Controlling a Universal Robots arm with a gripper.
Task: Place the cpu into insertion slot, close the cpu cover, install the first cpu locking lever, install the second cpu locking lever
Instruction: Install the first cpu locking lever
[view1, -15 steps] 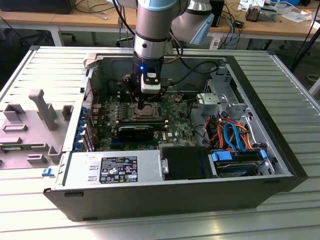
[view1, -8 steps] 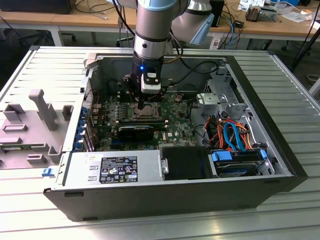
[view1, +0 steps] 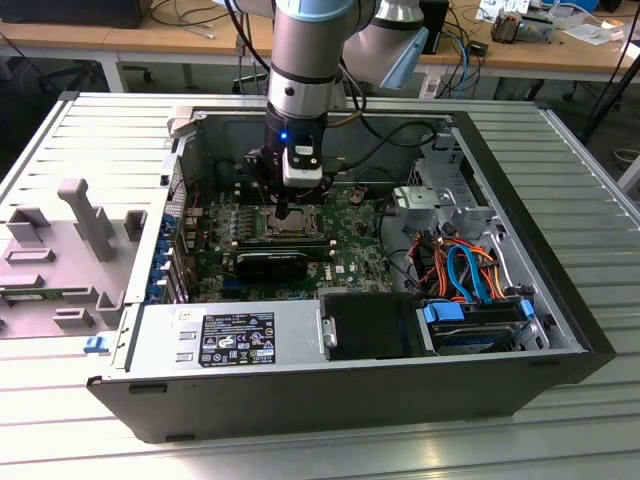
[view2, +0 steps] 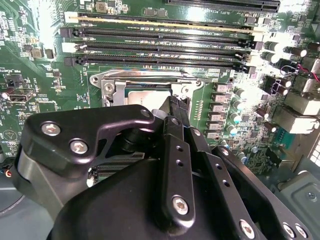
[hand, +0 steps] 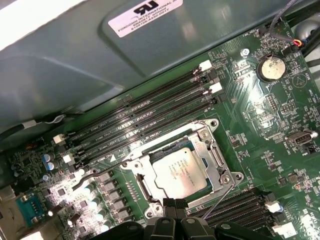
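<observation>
Since the claw (hand: 175, 203) is pinched shut with nothing visibly in it, tips just beside the slot (hand: 144, 191), a slip could scrape the board or bend the wire lever (hand: 220, 197), which looks unlatched. The cpu (hand: 181, 171) is seated in the slot, cover (hand: 214, 159) down over it.

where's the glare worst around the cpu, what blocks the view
First wrist view: the cpu top is evenly lit; glare sits by the coin cell and one corner blows white. Second wrist view: bright streaks wash the ends of the memory slots, and the gripper hides most of the cpu. Exterior view: the insertion slot sits dim under the arm.
</observation>
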